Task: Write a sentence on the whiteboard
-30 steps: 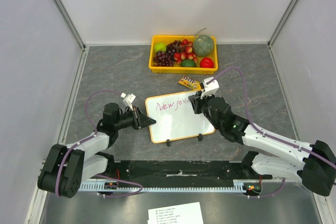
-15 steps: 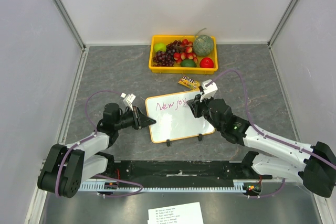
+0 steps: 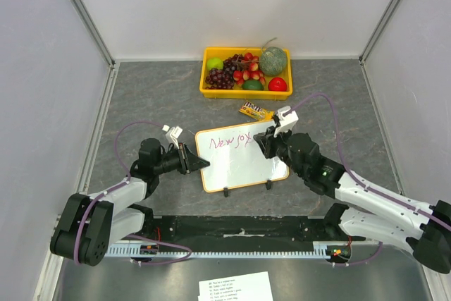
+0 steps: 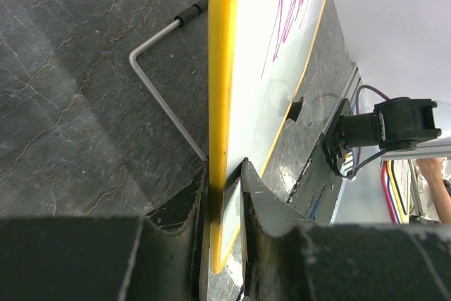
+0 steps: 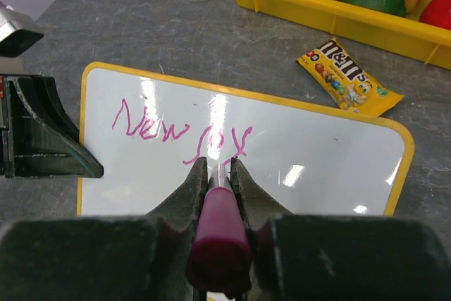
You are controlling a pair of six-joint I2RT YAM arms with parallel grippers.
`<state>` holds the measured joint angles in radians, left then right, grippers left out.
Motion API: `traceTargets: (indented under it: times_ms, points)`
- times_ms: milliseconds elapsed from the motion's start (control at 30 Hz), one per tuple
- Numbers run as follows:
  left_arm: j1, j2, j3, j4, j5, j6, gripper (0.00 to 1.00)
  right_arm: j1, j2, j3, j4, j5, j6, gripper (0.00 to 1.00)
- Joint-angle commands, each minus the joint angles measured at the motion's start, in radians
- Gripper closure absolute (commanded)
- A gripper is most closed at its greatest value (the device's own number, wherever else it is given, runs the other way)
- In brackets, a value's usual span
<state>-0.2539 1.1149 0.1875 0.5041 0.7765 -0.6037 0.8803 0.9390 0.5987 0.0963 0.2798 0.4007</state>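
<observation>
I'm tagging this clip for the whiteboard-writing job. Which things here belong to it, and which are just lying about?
In the job: the whiteboard, clamped at its edge by the left gripper; the sentence on it; the marker in the right gripper.
Lying about: the fruit tray; the M&M's packet; the printed paper sheet.

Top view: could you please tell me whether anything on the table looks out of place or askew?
A candy packet lies loose between the fruit tray and the whiteboard, outside the tray. The whiteboard sits slightly askew to the tray. Nothing looks spilled or damaged.
</observation>
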Motion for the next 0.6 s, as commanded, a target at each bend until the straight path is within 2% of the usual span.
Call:
traceTargets:
  times_ms: [0,200,567]
  points:
    - [-0.002,0.01,0.01,0.001,-0.056,0.051,0.98,-0.021,0.009,0.065,0.017,0.068,-0.022,1.0]
    - [-0.002,0.008,0.012,-0.004,-0.057,0.05,0.98,-0.09,0.058,0.07,0.057,0.033,-0.016,1.0]
    - [-0.004,0.011,0.012,-0.006,-0.057,0.053,0.98,-0.11,0.067,0.062,0.129,0.012,0.0,1.0]
